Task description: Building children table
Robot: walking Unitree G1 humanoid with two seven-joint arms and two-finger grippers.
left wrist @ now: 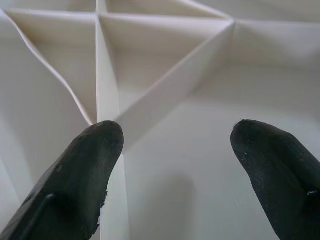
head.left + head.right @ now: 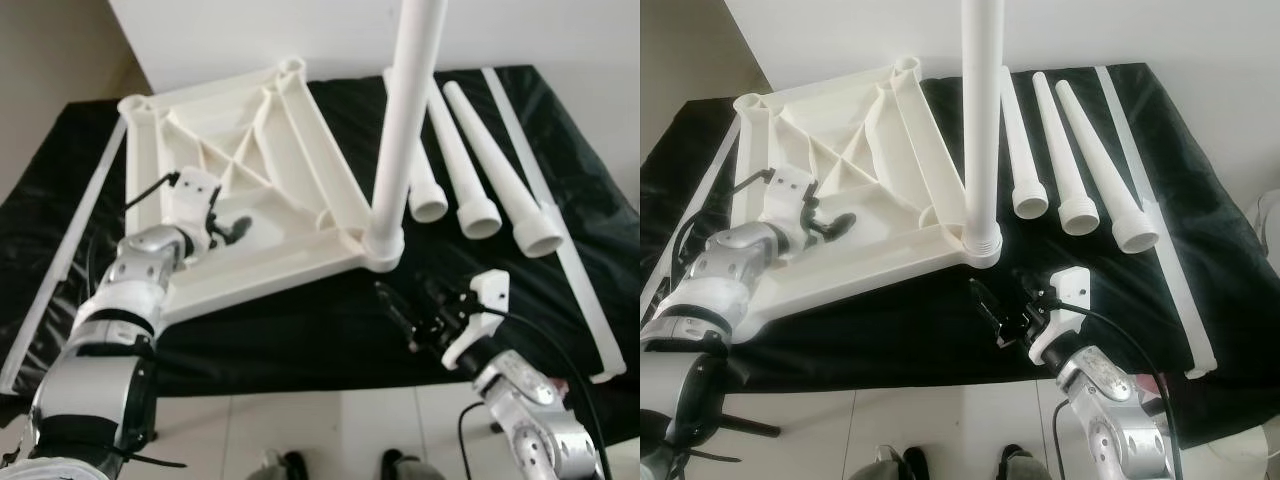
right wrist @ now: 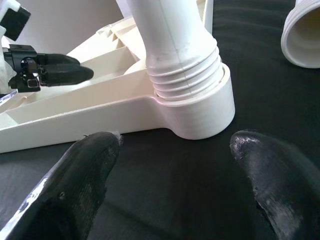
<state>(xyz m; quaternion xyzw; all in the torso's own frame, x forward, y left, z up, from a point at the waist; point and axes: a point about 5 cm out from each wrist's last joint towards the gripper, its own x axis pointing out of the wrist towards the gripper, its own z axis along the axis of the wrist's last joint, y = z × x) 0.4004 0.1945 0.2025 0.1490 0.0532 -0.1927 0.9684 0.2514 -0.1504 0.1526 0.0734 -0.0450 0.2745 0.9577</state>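
Nearest of all is the right gripper (image 2: pixel 1002 312), low at about five o'clock from where I stand, its two black fingers spread wide and holding nothing, hovering just over the black cloth (image 2: pixel 890 330). Through its own wrist camera the fingers (image 3: pixel 85 170) frame the socket (image 3: pixel 197 107) at the tabletop's near corner, where one leg (image 2: pixel 405 120) already stands upright, its ribbed collar seated in the socket.

Over at nine o'clock the left gripper (image 2: pixel 232 228) is also released, its fingers open above the upturned tabletop (image 2: pixel 290 120), poised over the ribs (image 1: pixel 107 100) that brace the underside. It seems to touch or nearly touch the plastic, but it grips nothing.

That tabletop lies face down across the middle of the cloth. Three loose legs (image 2: pixel 1080 150) lie side by side at about one to two o'clock, wide ends toward the robot, and long thin white strips (image 2: pixel 560 210) run along both edges of the cloth.

My guess is the whole kit is hollow moulded plastic: light, stiff, smooth and rather slippery for those hard fingers. A leg tapers, so I would take it near the thick, ribbed end, where the fingers have something to bite on. The tabletop's ribs or rim look like the surest hold for steadying it.
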